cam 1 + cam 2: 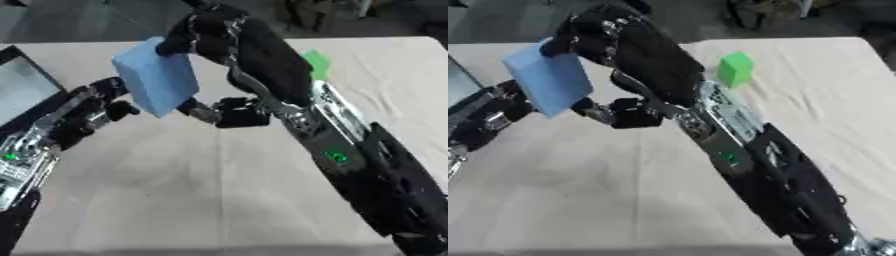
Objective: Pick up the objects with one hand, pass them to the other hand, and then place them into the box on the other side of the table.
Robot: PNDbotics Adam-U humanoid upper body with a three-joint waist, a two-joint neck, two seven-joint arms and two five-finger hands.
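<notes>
The blue block (156, 76) is looking soft and matt, like foam. The table (175, 190) is wearing a pale cloth, creasing slightly. The right hand (210, 35) is showing matt black casing; silver metal is glinting along the left hand (92, 107). The green cube (735, 69) is looking smooth, matt.

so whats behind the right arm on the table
A green block stands on the table behind the right arm; in the left eye view the arm covers most of it.
</notes>
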